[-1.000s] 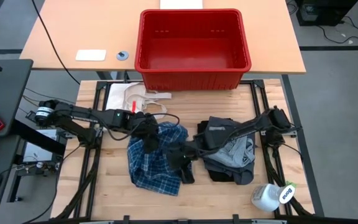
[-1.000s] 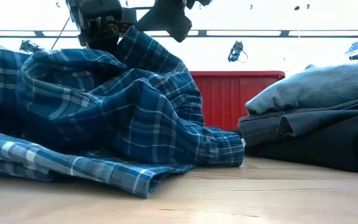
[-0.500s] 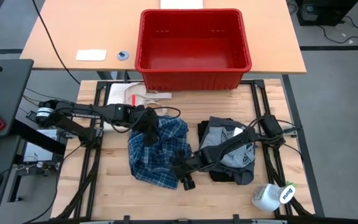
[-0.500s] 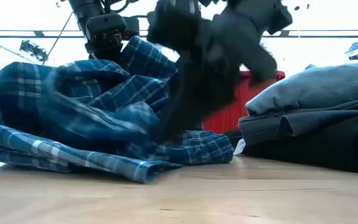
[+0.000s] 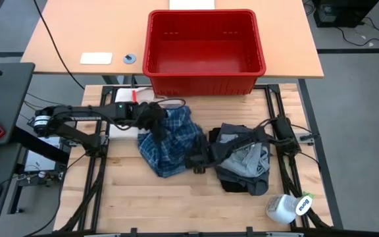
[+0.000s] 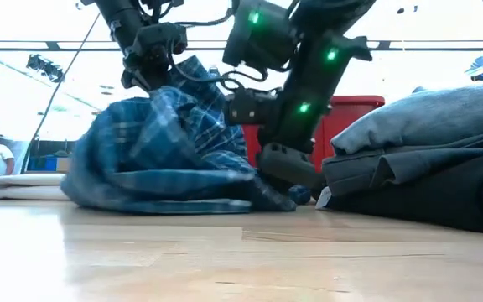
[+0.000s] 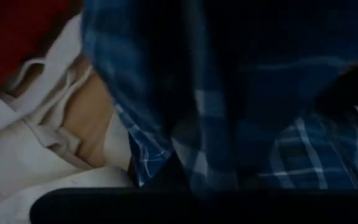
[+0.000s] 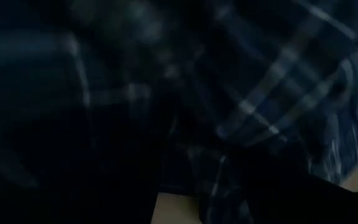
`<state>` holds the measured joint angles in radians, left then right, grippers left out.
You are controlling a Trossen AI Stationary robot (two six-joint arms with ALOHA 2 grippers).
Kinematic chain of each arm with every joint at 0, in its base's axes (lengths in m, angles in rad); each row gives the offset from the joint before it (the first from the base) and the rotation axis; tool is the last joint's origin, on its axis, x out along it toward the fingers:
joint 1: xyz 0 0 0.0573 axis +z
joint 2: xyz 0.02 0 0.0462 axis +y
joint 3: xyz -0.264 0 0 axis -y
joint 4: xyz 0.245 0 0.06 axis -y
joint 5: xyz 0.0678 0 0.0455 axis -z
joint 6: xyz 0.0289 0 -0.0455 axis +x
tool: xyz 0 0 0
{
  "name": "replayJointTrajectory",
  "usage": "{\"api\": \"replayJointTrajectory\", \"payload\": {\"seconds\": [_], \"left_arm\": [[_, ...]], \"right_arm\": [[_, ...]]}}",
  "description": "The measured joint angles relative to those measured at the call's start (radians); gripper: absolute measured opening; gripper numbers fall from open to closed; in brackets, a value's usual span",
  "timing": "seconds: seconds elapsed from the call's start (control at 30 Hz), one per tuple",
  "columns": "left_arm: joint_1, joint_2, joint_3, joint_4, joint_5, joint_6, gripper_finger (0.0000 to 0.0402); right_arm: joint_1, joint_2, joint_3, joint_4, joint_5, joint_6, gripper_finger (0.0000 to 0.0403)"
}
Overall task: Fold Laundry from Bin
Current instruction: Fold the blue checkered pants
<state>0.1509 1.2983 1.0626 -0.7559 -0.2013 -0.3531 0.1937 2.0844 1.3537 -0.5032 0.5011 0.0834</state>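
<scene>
In the middle of the tabletop the plaid shirt sits bunched, left end effector clamped shut on its upper edge, right end effector at its lower corner, grip unclear, and any tug risks dragging it against the folded pile.

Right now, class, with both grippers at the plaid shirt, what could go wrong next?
1. The shirt is bunched, so a fold may trap creases.
2. It lies beside the cream cloth, where the left gripper pinches it; a drag could catch a strap loop.
3. The right gripper works beside the folded stack and may knock it.
</scene>
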Motion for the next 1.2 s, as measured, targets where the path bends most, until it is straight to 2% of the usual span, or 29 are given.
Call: {"api": "replayJointTrajectory", "payload": {"seconds": [0.1,0.23,0.33,0.57,0.63,0.7,0.8,0.97,1.2], "left_arm": [[0.017,-0.016,0.0,0.006,-0.001,0.002,0.0013],[0.03,-0.035,0.001,-0.006,-0.001,0.006,0.0013],[0.03,-0.052,0.0,-0.024,0.0,0.008,0.0013],[0.03,-0.064,0.001,-0.03,0.0,0.008,0.0013],[0.03,-0.063,0.001,-0.035,0.0,0.008,0.0013],[0.03,-0.063,0.001,-0.034,0.0,0.008,0.0013],[0.03,-0.063,0.001,-0.026,0.0,0.008,0.0013],[0.03,-0.063,0.001,0.003,0.0,0.008,0.0014],[0.025,-0.062,0.0,0.006,0.016,0.001,0.0014]], "right_arm": [[-0.057,-0.01,0.001,-0.038,0.017,0.084,0.0207],[-0.102,-0.074,0.041,-0.098,-0.05,0.109,0.0198],[-0.1,-0.149,0.078,-0.149,-0.122,0.199,0.0194],[-0.06,-0.268,0.085,-0.178,-0.318,0.535,0.0193],[-0.038,-0.269,0.086,-0.217,-0.326,0.586,0.0193],[-0.019,-0.264,0.073,-0.248,-0.29,0.62,0.0193],[-0.013,-0.253,0.054,-0.236,-0.263,0.563,0.0193],[-0.014,-0.212,0.024,-0.138,-0.216,0.276,0.0195],[-0.035,-0.128,-0.02,-0.114,-0.15,0.276,0.0191]]}}
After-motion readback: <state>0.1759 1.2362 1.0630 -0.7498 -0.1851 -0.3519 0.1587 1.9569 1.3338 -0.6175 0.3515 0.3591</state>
